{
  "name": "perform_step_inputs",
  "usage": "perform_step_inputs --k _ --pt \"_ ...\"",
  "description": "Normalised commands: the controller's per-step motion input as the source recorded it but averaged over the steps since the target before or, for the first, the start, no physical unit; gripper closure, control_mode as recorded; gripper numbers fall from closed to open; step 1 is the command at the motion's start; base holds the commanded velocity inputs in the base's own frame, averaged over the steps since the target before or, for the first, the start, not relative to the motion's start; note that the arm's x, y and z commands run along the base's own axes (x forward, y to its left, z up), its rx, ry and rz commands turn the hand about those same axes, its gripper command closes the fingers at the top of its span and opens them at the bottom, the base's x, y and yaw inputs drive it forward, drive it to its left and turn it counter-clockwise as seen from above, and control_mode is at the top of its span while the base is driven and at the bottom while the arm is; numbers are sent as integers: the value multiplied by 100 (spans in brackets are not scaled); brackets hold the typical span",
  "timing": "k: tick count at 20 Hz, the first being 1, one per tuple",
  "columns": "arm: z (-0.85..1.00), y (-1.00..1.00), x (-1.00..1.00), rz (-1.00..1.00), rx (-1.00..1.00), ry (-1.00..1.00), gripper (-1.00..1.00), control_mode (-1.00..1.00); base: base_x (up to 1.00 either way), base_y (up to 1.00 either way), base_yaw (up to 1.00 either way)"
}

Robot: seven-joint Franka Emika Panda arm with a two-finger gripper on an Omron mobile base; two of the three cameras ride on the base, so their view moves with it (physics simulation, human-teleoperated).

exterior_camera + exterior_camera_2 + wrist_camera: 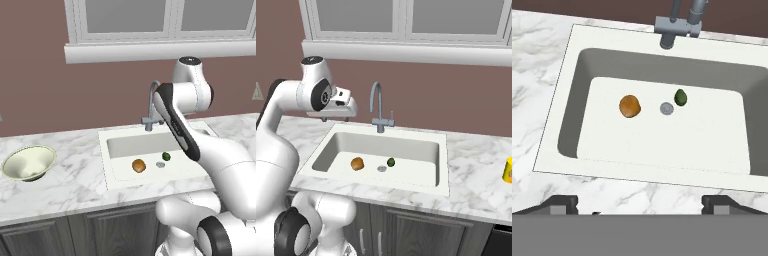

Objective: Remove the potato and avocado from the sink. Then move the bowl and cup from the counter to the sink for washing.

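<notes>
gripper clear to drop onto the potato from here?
Probably yes. The potato lies alone on the sink floor, apart from the drain and avocado. The gripper hangs above with jaws open, nothing between.

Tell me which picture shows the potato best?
The hand view: it looks straight down into the sink, so the potato looks biggest and nothing covers it. The left base view and right base view show it smaller, at a slant.

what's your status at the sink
Gripper open, empty, above sink. Potato and avocado in basin, either side of drain. Nothing blocking.
</notes>
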Motion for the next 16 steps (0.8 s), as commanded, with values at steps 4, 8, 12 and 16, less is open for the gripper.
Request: perform_step_inputs --k 4,8,12,16 --pt "-13 8 -4 0 6 -12 -100 -100 0 0 0" --pt "-17 10 -1 0 7 -14 -100 -100 0 0 0" --pt "-18 7 0 0 13 -1 -100 -100 0 0 0" --pt "-18 3 0 0 14 0 -100 -100 0 0 0"
